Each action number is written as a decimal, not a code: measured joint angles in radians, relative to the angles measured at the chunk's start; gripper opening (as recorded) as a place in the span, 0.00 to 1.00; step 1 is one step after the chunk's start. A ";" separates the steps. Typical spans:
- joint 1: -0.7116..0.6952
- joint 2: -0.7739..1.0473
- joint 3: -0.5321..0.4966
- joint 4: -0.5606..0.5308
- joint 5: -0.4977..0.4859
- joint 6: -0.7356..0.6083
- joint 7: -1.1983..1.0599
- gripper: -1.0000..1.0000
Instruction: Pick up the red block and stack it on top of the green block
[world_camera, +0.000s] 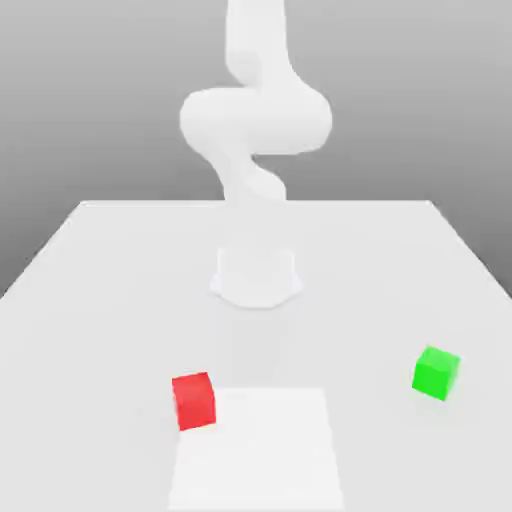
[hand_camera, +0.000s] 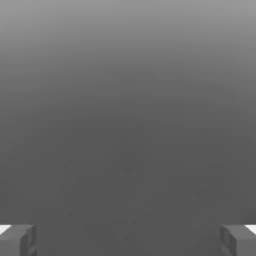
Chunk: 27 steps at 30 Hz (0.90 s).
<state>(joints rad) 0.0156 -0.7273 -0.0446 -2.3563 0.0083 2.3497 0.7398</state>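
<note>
You see the gripper (hand_camera: 128, 240) spread wide and empty, red block (world_camera: 194, 400) and green block (world_camera: 436, 373) well apart toward the table's (world_camera: 90, 290) near edge.

The red block (world_camera: 194, 400) has plain matt faces with no sheen, its top a shade lighter than its sides. The green block (world_camera: 436, 373), toward three o'clock from it, looks equally matt and smooth, with no texture or markings. The table (world_camera: 100, 300) is a smooth, flat white surface with no grain or gloss. The arm (world_camera: 255, 120), at twelve o'clock, has a soft, smooth white shell. The gripper's fingertips (hand_camera: 20, 240) look like dull grey matt blocks.
</note>
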 joint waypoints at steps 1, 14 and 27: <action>0.007 0.036 -0.020 -0.026 0.005 0.024 -0.030 0.50; 0.051 0.505 -0.203 -0.361 0.025 0.329 -0.384 0.50; -0.040 0.904 -0.123 -0.449 0.166 0.632 -0.620 0.50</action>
<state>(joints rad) -0.0246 0.1763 -0.1677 -2.8054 0.1743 2.9818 0.1195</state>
